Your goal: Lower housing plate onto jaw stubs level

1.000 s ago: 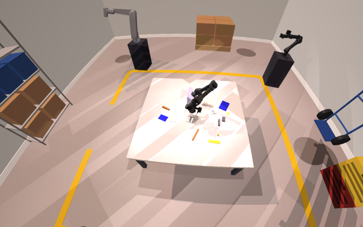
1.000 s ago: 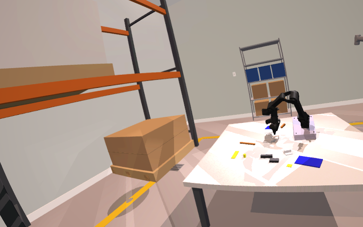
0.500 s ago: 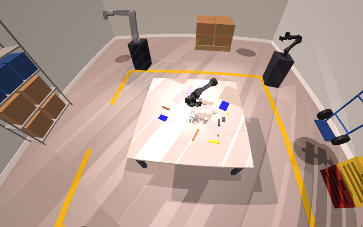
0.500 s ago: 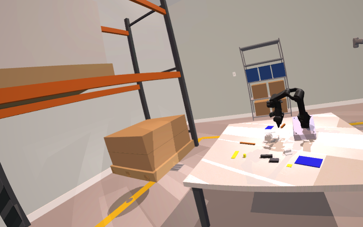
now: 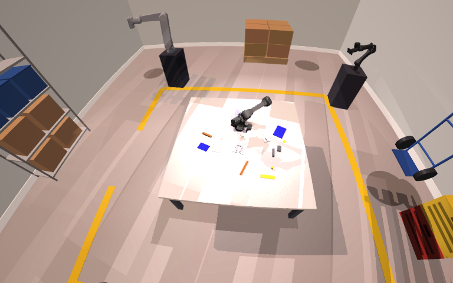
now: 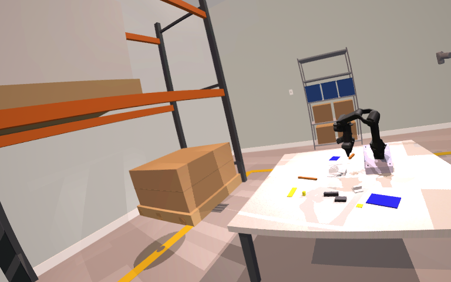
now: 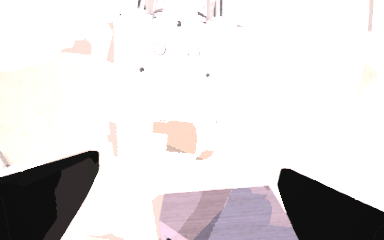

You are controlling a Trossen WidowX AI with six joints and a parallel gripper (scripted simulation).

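The pale jaw assembly stands in strong glare on the table. In the wrist view it is at the top edge, with two round rings and several small dark holes or screws; its jaws are mostly cut off above. I cannot tell the housing plate apart from the assembly, or whether it sits level and closed. My gripper is open and empty. It hangs above the table on the arm-base side of the assembly, apart from it. Its fingertips are not clear in the top view.
The arm's pale base plate is close behind the gripper. Blue plates, orange bars, dark blocks, yellow pieces and a small pale part lie around on the table.
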